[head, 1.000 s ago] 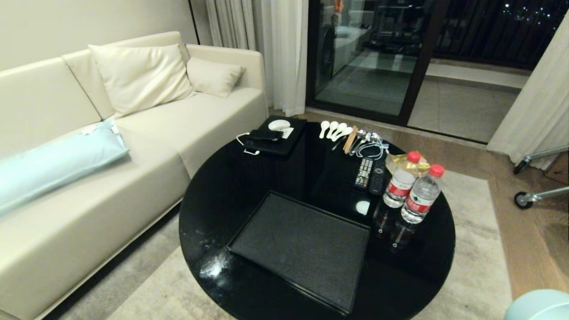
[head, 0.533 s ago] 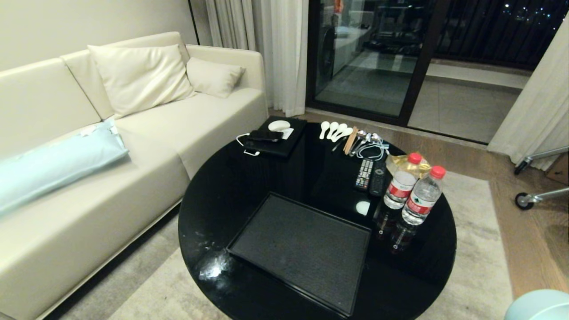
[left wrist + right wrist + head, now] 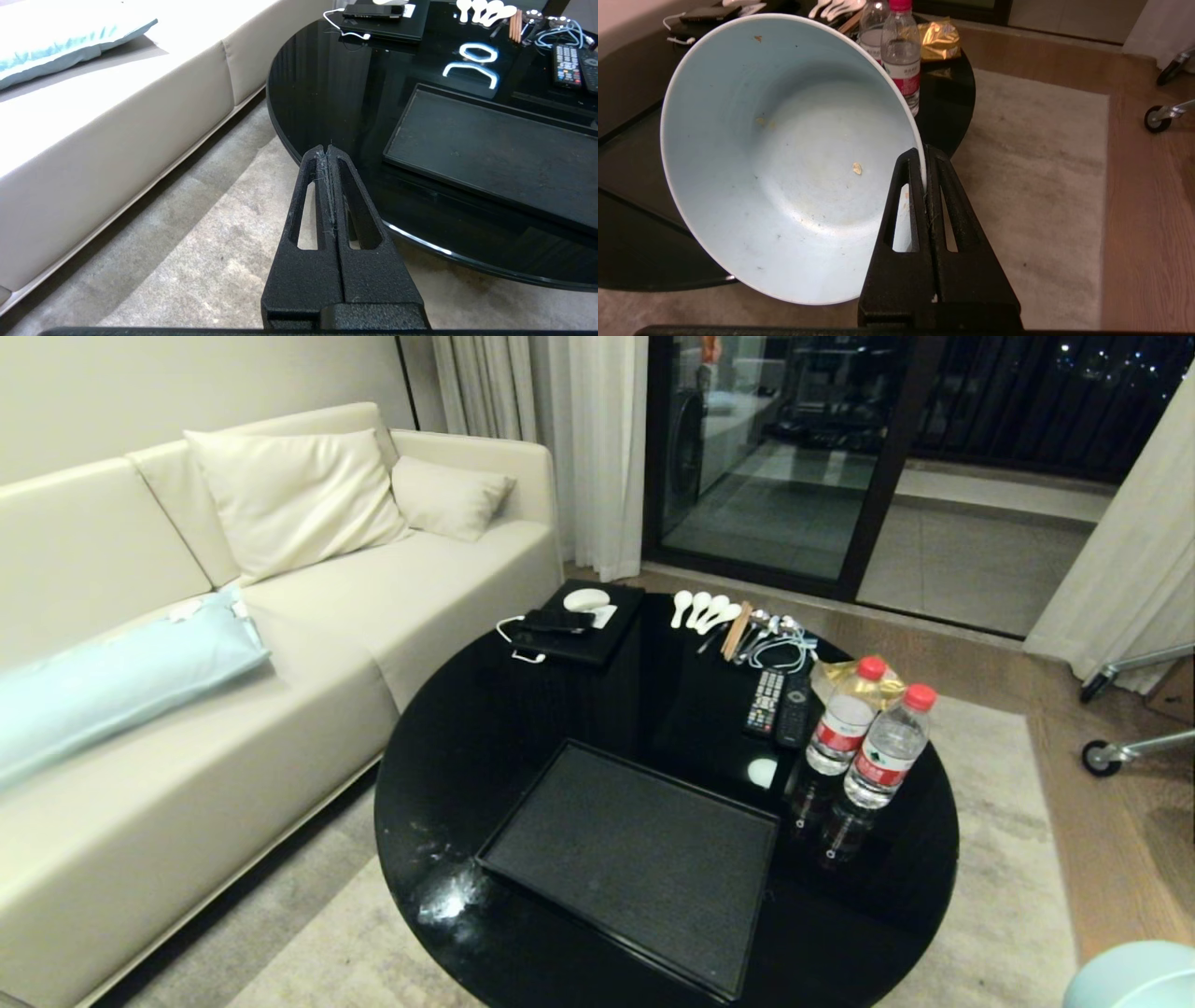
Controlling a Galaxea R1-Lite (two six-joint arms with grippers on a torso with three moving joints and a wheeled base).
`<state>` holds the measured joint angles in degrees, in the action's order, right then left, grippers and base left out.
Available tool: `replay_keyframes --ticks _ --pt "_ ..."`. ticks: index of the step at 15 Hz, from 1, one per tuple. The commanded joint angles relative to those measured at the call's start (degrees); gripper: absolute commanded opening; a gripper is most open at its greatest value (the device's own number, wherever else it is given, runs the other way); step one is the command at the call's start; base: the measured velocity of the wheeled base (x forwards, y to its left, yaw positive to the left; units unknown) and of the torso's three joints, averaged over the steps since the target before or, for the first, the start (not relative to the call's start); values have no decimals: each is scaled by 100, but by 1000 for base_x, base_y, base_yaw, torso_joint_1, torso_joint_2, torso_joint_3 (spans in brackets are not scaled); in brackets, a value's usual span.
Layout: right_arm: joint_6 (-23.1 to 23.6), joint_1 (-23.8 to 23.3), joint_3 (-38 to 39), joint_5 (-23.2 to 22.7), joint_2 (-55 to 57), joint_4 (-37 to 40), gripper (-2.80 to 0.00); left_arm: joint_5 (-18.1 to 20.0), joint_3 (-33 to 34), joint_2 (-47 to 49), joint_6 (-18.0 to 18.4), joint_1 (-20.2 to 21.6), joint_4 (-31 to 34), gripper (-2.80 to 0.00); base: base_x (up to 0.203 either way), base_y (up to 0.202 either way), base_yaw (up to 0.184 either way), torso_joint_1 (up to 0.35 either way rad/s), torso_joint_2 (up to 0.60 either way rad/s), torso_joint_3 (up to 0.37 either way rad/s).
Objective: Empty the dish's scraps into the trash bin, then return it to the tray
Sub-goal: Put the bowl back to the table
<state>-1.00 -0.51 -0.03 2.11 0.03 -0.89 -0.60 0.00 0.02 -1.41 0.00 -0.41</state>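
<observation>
Black round table (image 3: 467,737), tray (image 3: 635,859) bare, awaiting dish (image 3: 784,158); right gripper (image 3: 925,161) pinches emptied dish's rim; left gripper (image 3: 329,151) closed, idle.

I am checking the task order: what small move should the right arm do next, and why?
Probably carry the pale-blue round bowl over the flat black rectangular tray. The right end effector pinches its rim, only crumbs remain inside, and the tray holds nothing.
</observation>
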Motion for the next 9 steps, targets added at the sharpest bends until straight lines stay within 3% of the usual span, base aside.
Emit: replay_keyframes --ticks 1,5,9 --pt "34 21 -57 -20 154 -108 -280 -2 0 -2 -8 0 -2 -280 0 0 0 0 0 0" --pt "370 142 -264 -314 1262 -182 -280 -2 0 -2 -1 0 -2 -280 0 0 0 0 0 0" --pt "656 1081 -765 -1237 2846 -1191 -280 -2 0 -2 -1 0 -2 -280 0 0 0 0 0 0"
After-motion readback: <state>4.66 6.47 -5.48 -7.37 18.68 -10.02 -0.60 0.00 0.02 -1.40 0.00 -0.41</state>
